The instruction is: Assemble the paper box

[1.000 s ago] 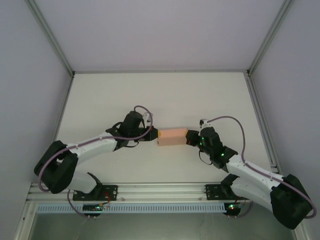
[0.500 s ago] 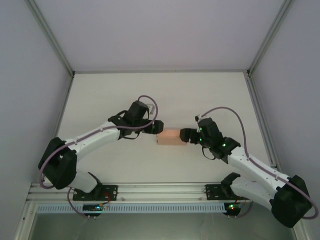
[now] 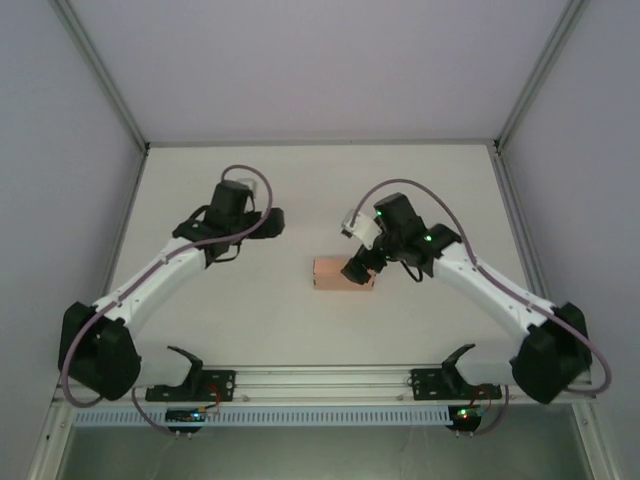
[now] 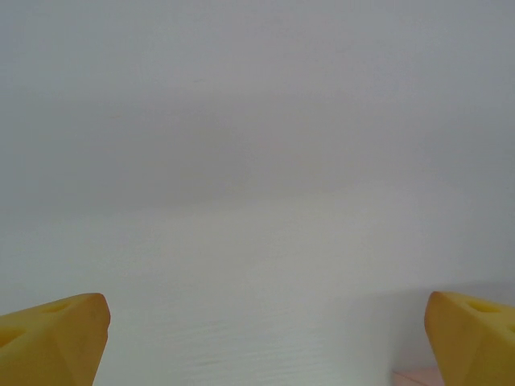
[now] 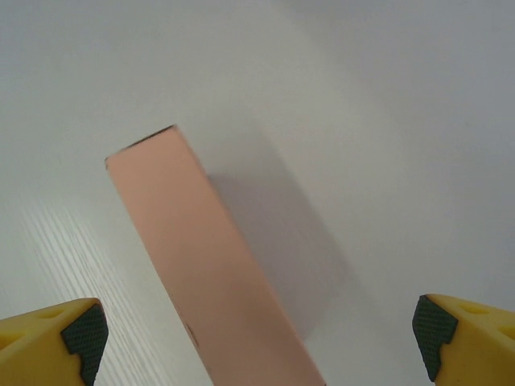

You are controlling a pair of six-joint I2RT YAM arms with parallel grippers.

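A: Where's the box (image 3: 333, 273) sitting?

B: On the white tabletop (image 3: 300, 190), about midway between the two arms and a bit toward the near side. From above, its long axis runs left to right.

A: And the claws?

B: Both are spread wide and holding nothing. The right claw (image 5: 257, 338) hangs over the right end of the box. In its own camera the box runs slantwise between the two fingers, from far left to near right, and neither finger touches it. The left claw (image 4: 264, 342) is well apart from the box, off to its far left, with bare tabletop under it.

A: So the right arm is nearer?

B: Clearly. I'd judge that any next grip falls to it. Because the box lies askew to the fingers, the wrist would probably have to turn to close squarely across the narrow width.

A: What's the box like?

B: It's thin salmon-pink card, matte, with flat faces and crisp edges. It looks folded up into a long, low block. I can't tell whether the end flaps are tucked in.

A: Would it crush?

B: I think so, since card that light should dent under a hard squeeze. The fingers are yellow plastic, with dark pads (image 5: 80, 334) showing only on the right claw's. The tabletop shows a faint fine grain.
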